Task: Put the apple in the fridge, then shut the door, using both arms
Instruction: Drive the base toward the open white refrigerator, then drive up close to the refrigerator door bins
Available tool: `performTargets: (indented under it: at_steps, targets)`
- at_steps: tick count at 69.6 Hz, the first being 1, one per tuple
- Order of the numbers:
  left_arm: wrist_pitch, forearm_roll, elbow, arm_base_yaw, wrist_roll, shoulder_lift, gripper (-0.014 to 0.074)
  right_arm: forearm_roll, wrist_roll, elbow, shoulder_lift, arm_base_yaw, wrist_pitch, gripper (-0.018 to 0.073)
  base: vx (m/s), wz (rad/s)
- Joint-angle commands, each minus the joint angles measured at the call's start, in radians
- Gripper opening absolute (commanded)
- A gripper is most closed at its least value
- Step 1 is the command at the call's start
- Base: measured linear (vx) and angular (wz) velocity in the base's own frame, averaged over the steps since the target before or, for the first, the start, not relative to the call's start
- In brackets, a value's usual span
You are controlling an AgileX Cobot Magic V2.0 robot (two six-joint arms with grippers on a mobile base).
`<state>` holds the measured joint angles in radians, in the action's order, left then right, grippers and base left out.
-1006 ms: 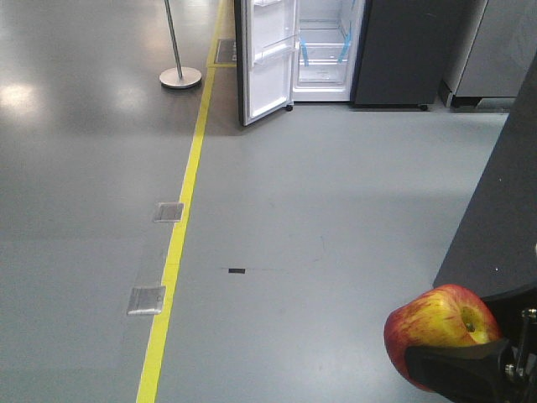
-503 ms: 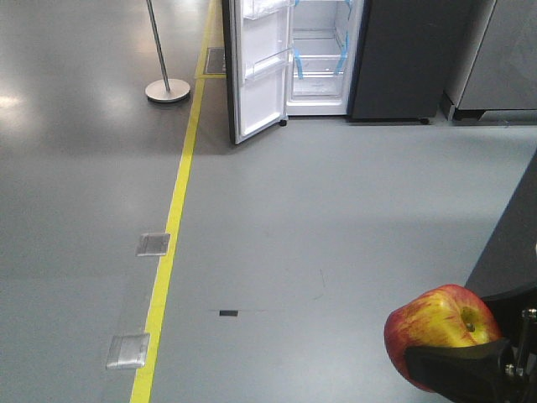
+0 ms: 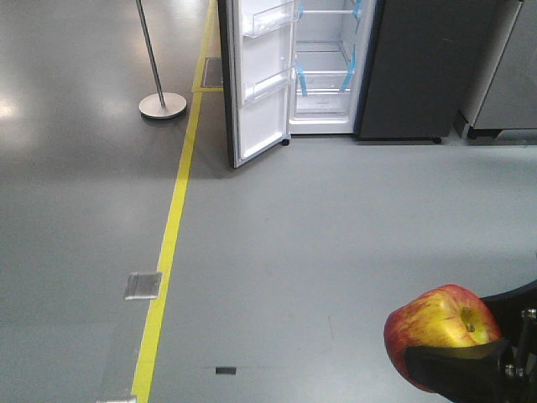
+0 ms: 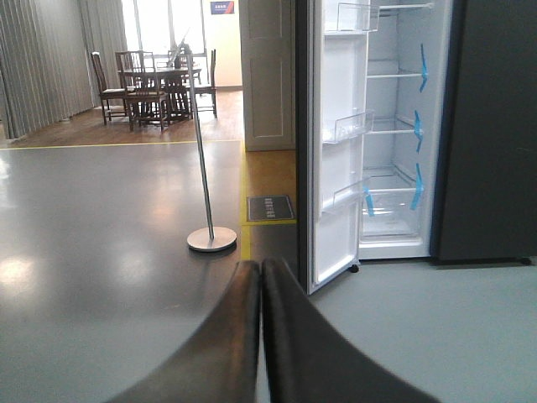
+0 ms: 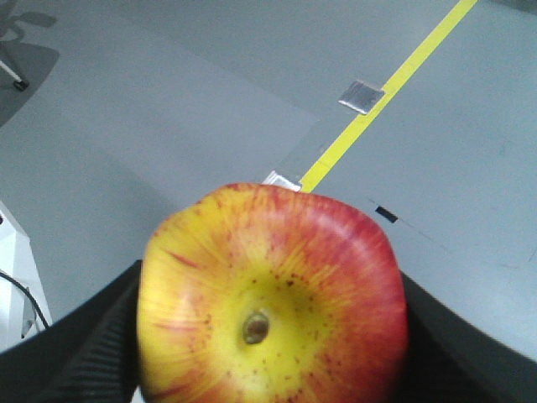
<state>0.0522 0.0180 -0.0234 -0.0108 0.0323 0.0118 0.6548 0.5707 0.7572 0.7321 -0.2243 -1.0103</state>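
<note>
Two poses: right claw (image 5: 268,344) grasps apple (image 5: 273,285) (held low); left claw (image 4: 261,336) clenched, facing fridge (image 4: 394,168).

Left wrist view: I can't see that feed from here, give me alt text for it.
The fridge stands open ahead, white inside with glass shelves and blue tape strips, its door swung out to the left. The left gripper, shut and empty, fills the bottom centre; a metal post stands on the floor left of the door.

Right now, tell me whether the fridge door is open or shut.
Open: the door stands swung out, and the fridge shows its white inside.
</note>
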Motion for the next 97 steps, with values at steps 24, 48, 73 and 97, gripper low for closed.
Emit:
performTargets:
  at_steps: [24, 48, 73, 97]
  targets:
    - [-0.072, 0.005, -0.013, 0.001, 0.004, 0.013, -0.0006, 0.043, 0.003, 0.028, -0.004, 0.004, 0.043, 0.0317, 0.41, 0.01]
    - [-0.072, 0.005, -0.013, 0.001, 0.004, 0.013, -0.0006, 0.043, 0.003, 0.028, -0.004, 0.004, 0.043, 0.0317, 0.41, -0.01]
    - [-0.072, 0.005, -0.013, 0.001, 0.004, 0.013, -0.0006, 0.043, 0.003, 0.028, -0.004, 0.004, 0.043, 0.0317, 0.39, 0.03]
    - [-0.072, 0.005, -0.013, 0.001, 0.004, 0.013, -0.0006, 0.043, 0.003, 0.028, -0.004, 0.004, 0.043, 0.0317, 0.36, 0.05]
